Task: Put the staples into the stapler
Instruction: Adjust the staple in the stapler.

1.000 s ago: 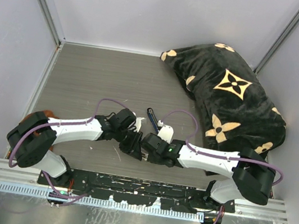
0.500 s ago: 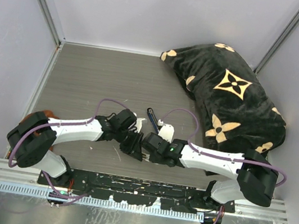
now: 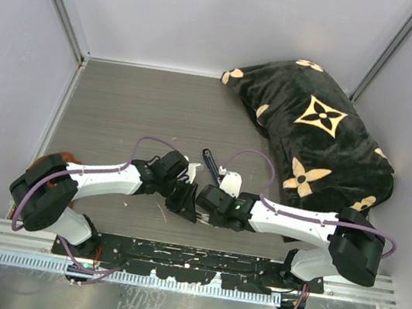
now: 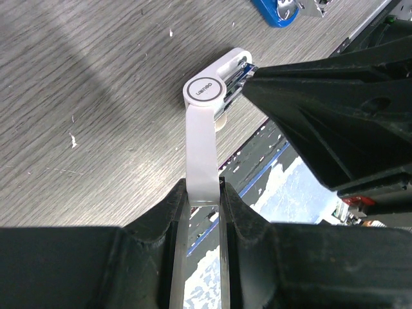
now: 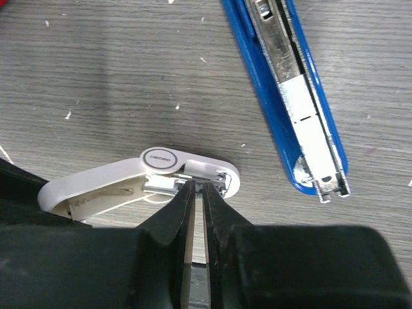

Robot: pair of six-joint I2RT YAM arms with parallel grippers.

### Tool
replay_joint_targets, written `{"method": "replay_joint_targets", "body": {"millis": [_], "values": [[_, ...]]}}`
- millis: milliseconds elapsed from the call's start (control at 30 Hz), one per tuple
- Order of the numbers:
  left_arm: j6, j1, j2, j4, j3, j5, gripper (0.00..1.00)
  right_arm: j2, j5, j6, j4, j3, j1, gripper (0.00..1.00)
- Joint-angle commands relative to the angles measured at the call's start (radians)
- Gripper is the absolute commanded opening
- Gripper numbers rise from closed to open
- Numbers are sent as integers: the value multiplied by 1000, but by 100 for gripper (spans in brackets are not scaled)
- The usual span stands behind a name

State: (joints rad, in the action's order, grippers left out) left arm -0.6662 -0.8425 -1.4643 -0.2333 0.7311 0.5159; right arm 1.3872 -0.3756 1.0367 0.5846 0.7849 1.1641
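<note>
The blue stapler (image 5: 254,71) lies open on the table, silver channel up, beyond both grippers; it also shows in the top view (image 3: 209,160) and the left wrist view (image 4: 273,11). My left gripper (image 4: 203,193) is shut on one arm of a small white hinged piece (image 4: 201,138), which is swung open. My right gripper (image 5: 198,185) is shut, its tips at that piece's metal channel (image 5: 222,177). A thin silvery sliver sits between the tips; it looks like the staples, mostly hidden. In the top view the grippers (image 3: 193,198) meet tip to tip.
A black pillow with tan flower marks (image 3: 319,133) fills the back right corner. White walls close in the table (image 3: 134,112) on three sides. Small white specks lie on the wood. The table's front edge and floor show under the left gripper.
My right arm has edged slightly right, away from the left gripper. The left arm and the blue stapler have not moved.
</note>
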Motion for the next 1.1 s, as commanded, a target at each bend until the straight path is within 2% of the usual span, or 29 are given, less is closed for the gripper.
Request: {"method": "replay_joint_targets", "body": {"millis": [0, 233, 500, 667, 1067], "values": [[-1, 1, 3, 33, 28, 13, 11, -33, -69, -12, 67, 2, 5, 16], [-3, 1, 4, 37, 27, 19, 11, -74, -92, -6, 82, -16, 5, 17], [-4, 0, -1, 36, 30, 22, 12, -154, -67, -48, 5, -54, -8, 28], [-3, 1, -6, 37, 33, 25, 12, -115, -32, -126, -54, -50, -9, 38], [-3, 2, -9, 34, 36, 29, 12, -49, 57, -238, -109, -62, -19, 44]]}}
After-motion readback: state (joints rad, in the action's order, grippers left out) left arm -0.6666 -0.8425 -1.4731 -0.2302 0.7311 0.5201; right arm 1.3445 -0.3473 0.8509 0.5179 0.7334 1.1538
